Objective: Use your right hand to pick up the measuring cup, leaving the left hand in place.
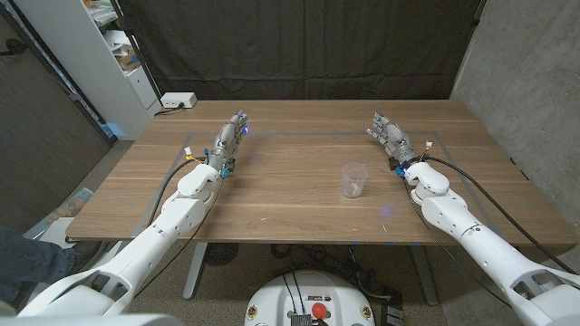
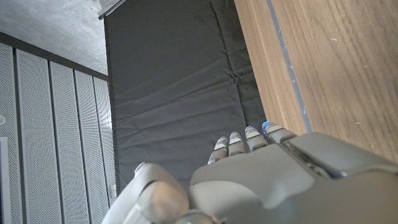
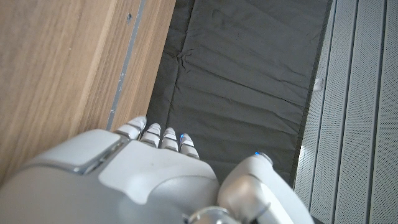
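Note:
A small clear plastic measuring cup [image 1: 354, 179] stands upright near the middle of the wooden table [image 1: 299, 213], slightly right of centre. My right hand [image 1: 388, 132] is at the far right, behind and to the right of the cup, apart from it, fingers stretched out and holding nothing. On the far left side my left hand [image 1: 233, 132] stretches toward the table's back edge, also holding nothing. The right wrist view shows the back of my right hand [image 3: 143, 177] beside the tabletop, and the left wrist view shows the back of my left hand [image 2: 261, 177] likewise.
A black curtain [image 1: 299, 45] hangs behind the table. A white power strip [image 1: 177, 100] lies on the table at the back left, beside a white shelf unit [image 1: 109, 54]. Thin tape lines [image 1: 308, 132] run across the tabletop's far part.

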